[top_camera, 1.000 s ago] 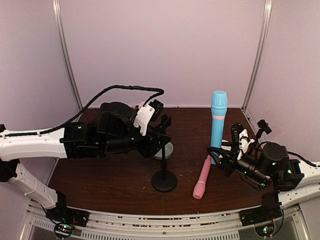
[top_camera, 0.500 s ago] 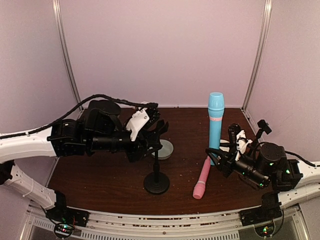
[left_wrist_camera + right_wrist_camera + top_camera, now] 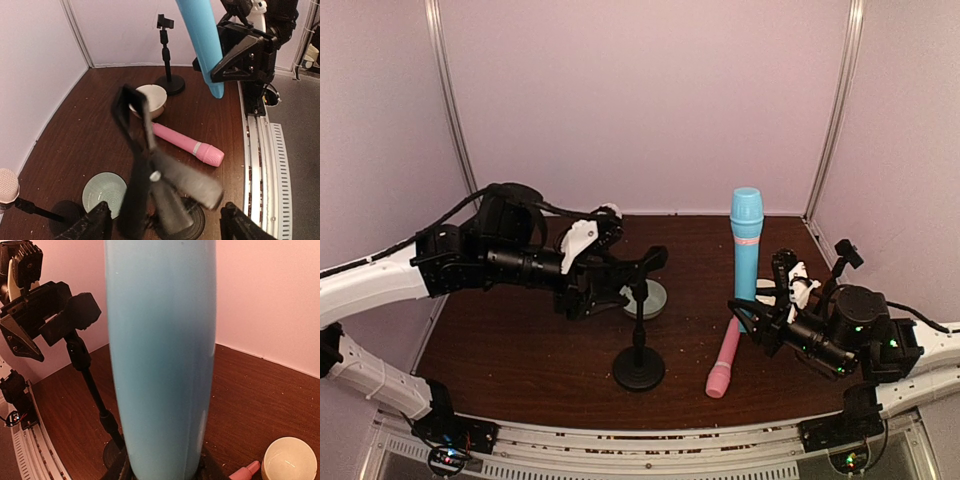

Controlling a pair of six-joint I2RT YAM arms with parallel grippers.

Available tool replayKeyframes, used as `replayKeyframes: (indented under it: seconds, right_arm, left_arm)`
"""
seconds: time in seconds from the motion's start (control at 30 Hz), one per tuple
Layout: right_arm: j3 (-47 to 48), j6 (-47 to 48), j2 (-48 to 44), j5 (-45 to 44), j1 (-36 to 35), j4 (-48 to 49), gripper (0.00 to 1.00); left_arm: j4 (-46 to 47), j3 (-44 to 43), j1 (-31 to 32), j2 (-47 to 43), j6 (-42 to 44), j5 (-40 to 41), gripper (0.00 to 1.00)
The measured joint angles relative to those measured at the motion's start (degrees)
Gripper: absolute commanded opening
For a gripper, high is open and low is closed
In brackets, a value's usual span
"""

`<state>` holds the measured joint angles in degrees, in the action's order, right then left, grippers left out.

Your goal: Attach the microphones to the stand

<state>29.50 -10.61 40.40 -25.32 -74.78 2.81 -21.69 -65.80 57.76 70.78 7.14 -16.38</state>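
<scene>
Left gripper (image 3: 167, 222), drawn back leftward, gapes wide around the stand (image 3: 639, 368) on the dark wooden table (image 3: 520, 340); pale walls (image 3: 640, 100) enclose it; right gripper (image 3: 748, 318) clamps the sky-blue microphone (image 3: 745, 240) upright

**Robotics laboratory test cell.** Plain pale wall panels (image 3: 650, 100) close in the back and both sides, joined at slim metal corner posts (image 3: 453, 120). A dark wood-grain surface (image 3: 510, 345) forms the floor of the booth. Along its near edge runs an aluminium rail (image 3: 620, 447), to which the bases of two arms are bolted. The left arm (image 3: 370, 285) and right arm (image 3: 890, 350) are built of white links and black joints, with a loose black cable (image 3: 448, 214) and small lit indicator lamps (image 3: 445, 462). Staged props: a black stand (image 3: 639, 345), a pink microphone (image 3: 725, 358) and a sky-blue microphone (image 3: 745, 250).
</scene>
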Motion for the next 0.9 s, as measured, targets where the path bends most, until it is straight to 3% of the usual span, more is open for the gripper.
replayKeyframes:
  seconds: [0.2, 0.4, 0.63, 0.9]
  right_arm:
    - [0.0, 0.3, 0.2, 0.0, 0.2, 0.1, 0.00]
    - [0.0, 0.9, 2.5, 0.3, 0.6, 1.2, 0.00]
    - [0.0, 1.7, 4.8, 1.3, 0.7, 1.8, 0.00]
    - [0.0, 1.9, 4.7, 1.6, 0.8, 1.9, 0.00]
  left_arm:
    - [2.6, 2.6, 1.7, -4.0, -3.7, 4.8, 0.88]
    - [5.3, 2.5, 8.7, -6.0, -9.5, 15.7, 0.98]
    - [5.3, 2.4, 11.7, -3.3, -13.0, 28.5, 0.97]
    - [4.9, 0.5, 11.7, 0.5, -13.1, 30.4, 0.81]
